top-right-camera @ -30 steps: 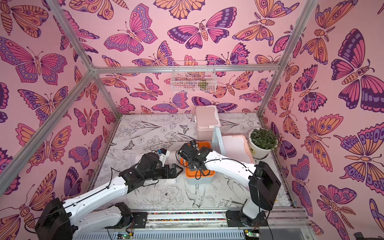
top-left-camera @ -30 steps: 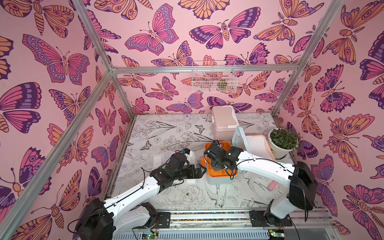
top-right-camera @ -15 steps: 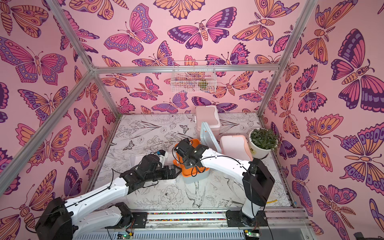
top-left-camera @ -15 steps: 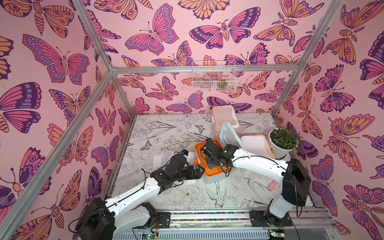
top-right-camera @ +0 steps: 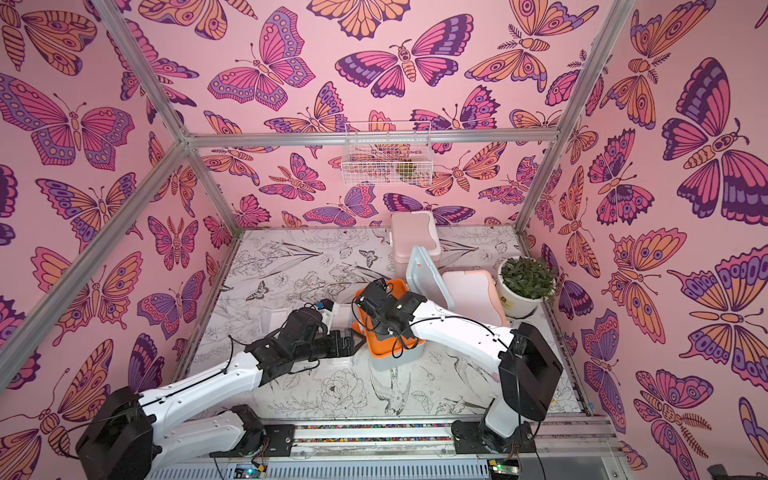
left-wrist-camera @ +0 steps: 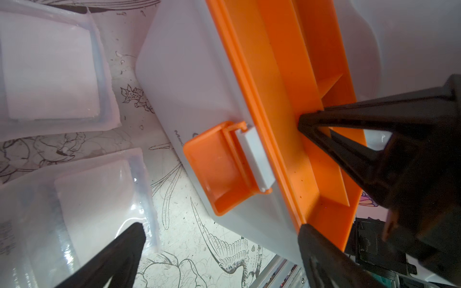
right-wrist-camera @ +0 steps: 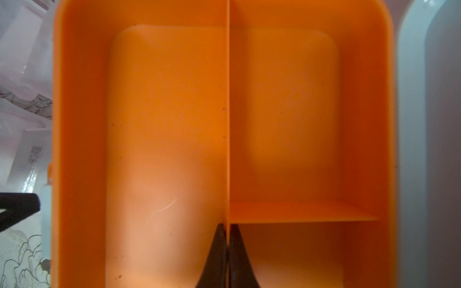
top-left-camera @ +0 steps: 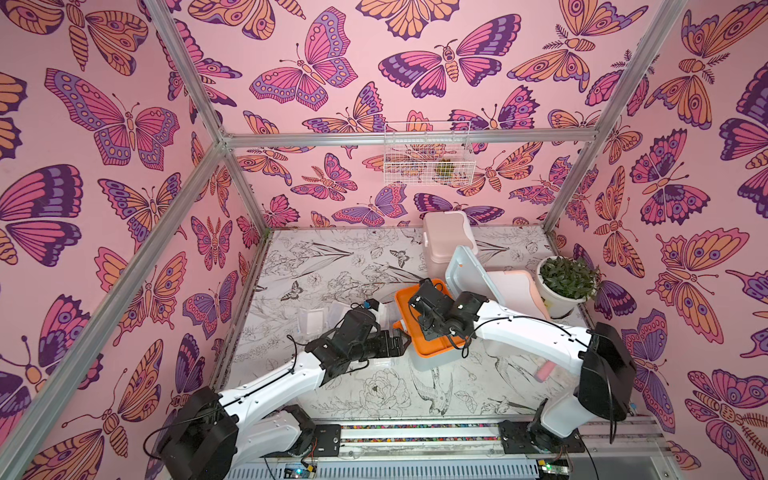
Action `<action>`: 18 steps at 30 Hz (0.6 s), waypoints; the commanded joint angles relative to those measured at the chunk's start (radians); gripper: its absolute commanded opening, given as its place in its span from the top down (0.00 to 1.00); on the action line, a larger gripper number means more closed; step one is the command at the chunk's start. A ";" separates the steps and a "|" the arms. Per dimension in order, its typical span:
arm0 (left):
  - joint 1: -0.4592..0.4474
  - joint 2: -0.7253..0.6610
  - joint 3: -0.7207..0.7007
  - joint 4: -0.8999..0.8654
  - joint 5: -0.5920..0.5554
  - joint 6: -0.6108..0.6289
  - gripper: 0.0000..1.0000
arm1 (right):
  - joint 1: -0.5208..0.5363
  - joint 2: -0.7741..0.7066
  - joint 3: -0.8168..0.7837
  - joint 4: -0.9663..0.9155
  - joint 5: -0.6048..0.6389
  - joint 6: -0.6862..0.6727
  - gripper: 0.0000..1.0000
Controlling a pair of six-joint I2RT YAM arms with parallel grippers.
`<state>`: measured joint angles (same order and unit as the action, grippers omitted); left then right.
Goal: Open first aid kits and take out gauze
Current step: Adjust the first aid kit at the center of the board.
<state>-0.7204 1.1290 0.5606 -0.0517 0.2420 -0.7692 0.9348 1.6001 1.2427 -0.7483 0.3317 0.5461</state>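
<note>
Pinching the thin divider (right-wrist-camera: 228, 124) of the orange tray (right-wrist-camera: 82, 124), the right gripper (right-wrist-camera: 227, 230) has its jaws closed tight on it, one finger on each side, close to where the short cross wall joins. The tray sits in the top of the blue-grey case (top-left-camera: 432, 363), mid table (top-left-camera: 332, 257); cannot tell if it is raised off its seat. The case lid (top-left-camera: 467, 276) stands open, tipped back toward the white case (top-left-camera: 519, 291) beside the plant pot (top-left-camera: 561, 291). The pink case (top-left-camera: 446, 239) stands near the back wall, lid down.

The left gripper (top-left-camera: 399, 343) sits low at the latch side of the blue-grey case, jaws spread wide, holding nothing. In the left wrist view one fingertip (left-wrist-camera: 136, 232) lies over the edge of a gauze packet and the other is at the case corner by the tray rim; contact unclear. The orange latch (left-wrist-camera: 219, 169) hangs loose on the case front.

Two gauze packets (left-wrist-camera: 50, 74) (left-wrist-camera: 94, 199) lie flat on the table just to the left of the blue-grey case, outside it, also seen in both top views (top-left-camera: 309, 322) (top-right-camera: 270, 320).
</note>
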 commanded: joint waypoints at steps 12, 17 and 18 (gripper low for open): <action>-0.004 -0.032 0.002 0.020 -0.010 -0.005 0.03 | -0.020 -0.101 -0.057 0.015 -0.006 -0.011 1.00; -0.004 -0.049 -0.004 0.026 -0.016 -0.005 0.03 | -0.037 -0.097 -0.072 0.041 -0.050 -0.010 1.00; -0.004 -0.049 -0.005 0.027 -0.015 -0.006 0.03 | -0.043 -0.092 -0.076 0.043 -0.063 -0.008 1.00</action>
<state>-0.7204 1.0943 0.5606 -0.0429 0.2386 -0.7723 0.9108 1.5181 1.1790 -0.7216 0.2951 0.5438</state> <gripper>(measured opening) 0.971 0.063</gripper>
